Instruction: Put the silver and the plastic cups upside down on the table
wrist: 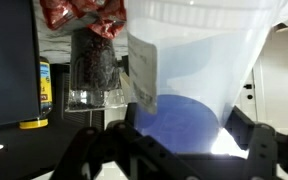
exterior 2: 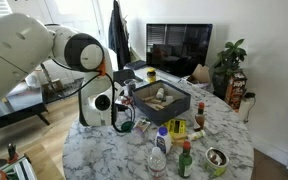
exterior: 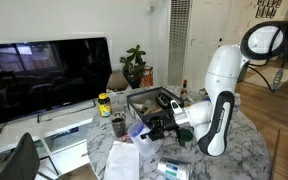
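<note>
1. in the wrist view the gripper (wrist: 174, 142) has 1 finger on each side of the plastic cup (wrist: 204, 65).
2. the fingers (wrist: 89, 150) lie just beside the cup's blue base. they press on it.
3. the plastic cup is translucent and fills the right half of the wrist view. its wall widens away from the gripper.
4. left of the cup in that view we see a dark container (wrist: 94, 65) with a red packet (wrist: 79, 12) touching its top edge, and a yellow-labelled jar (wrist: 44, 90) further left.
5. in an exterior view the silver cup (exterior 2: 216, 158) stands open end up on the near right part of the marble table (exterior 2: 94, 160), well apart from the gripper.
6. a clear bottle (exterior 2: 159, 160) and a small dark bottle (exterior 2: 185, 162) stand to the left of the silver cup.
7. a black tray (exterior 2: 164, 98) occupies the far middle of the table, with the television (exterior 2: 179, 45) beyond it.
</note>
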Robot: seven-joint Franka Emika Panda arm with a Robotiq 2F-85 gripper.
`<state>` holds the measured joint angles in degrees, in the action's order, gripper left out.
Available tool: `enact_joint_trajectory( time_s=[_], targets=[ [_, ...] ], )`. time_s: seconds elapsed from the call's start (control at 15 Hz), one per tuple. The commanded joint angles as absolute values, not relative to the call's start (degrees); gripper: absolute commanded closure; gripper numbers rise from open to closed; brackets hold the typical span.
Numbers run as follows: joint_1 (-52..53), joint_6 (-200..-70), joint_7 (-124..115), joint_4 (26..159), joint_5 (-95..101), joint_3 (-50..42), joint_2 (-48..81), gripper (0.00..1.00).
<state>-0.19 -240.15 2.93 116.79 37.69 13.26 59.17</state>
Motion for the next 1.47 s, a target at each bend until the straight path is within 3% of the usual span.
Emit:
enact_joint_trajectory(
  time_s=[0.0, 0.07, 0.13, 0.2, 0.87, 1.4],
  targets=[
    [1.7, -241.6, 2.2, 117.2, 36.2, 9.9, 60.1, 0.39],
    [1.8, -241.7, 2.3, 117.4, 36.1, 9.4, 60.0, 0.39],
    [1.9, -241.4, 2.0, 117.7, 36.5, 9.0, 59.9, 0.12],
    [1.8, -241.2, 1.5, 117.9, 36.9, 8.9, 59.7, 0.02],
    [0.6, -228.7, -0.6, 128.6, 39.0, 6.3, 50.1, 0.0],
    [-1.6, -208.0, -3.8, 141.3, 36.0, 9.7, 30.8, 0.0]
  ],
)
